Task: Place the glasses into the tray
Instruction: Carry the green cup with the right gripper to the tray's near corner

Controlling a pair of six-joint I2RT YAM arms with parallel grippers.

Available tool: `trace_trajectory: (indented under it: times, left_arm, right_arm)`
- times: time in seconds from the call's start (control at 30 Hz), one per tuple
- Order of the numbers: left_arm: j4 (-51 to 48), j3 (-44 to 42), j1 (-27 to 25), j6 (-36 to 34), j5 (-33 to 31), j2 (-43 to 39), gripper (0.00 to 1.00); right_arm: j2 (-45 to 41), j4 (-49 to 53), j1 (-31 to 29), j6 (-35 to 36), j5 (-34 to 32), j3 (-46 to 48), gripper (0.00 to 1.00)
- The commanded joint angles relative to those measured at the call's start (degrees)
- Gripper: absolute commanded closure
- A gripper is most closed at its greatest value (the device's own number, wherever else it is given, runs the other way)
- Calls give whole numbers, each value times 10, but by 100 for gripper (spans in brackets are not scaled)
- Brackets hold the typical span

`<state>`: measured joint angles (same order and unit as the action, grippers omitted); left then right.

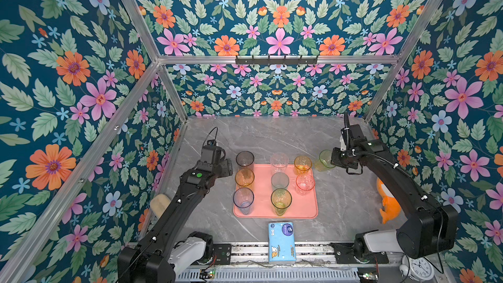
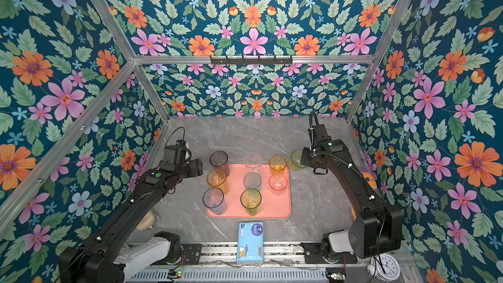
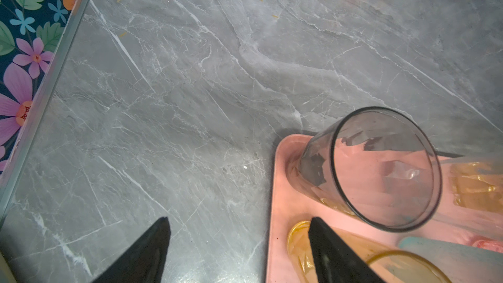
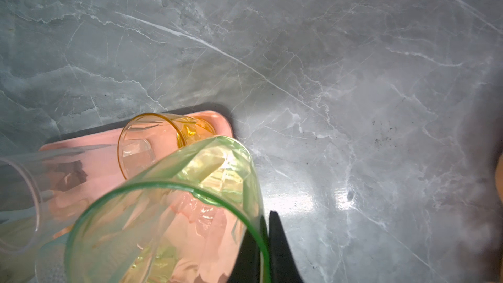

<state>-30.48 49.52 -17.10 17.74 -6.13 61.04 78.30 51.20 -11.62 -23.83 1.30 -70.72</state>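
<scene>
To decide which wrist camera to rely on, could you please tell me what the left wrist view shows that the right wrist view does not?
Only the left wrist view: the left gripper, open at the edge of the tray, the smoky grey tumbler upright in a tray corner, and a strip of floral wall. Only the right wrist view: the right gripper shut on the rim of the green tumbler. Both: the tray and the grey marble table.
</scene>
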Motion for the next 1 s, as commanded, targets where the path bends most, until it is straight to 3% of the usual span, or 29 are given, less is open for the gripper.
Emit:
trace_trajectory:
  times: [0.0,0.47,0.97]
  left_arm:
    - [6,-1,0,1,2,-1,17]
    - [7,0,0,1,2,1,17]
    - [2,2,-1,-4,1,-1,17]
  right_arm:
    - [-12,31,-6,-6,1,10,100]
    - [-112,65,-26,-35,9,85,100]
    - [-175,120,-93,-75,-19,116,100]
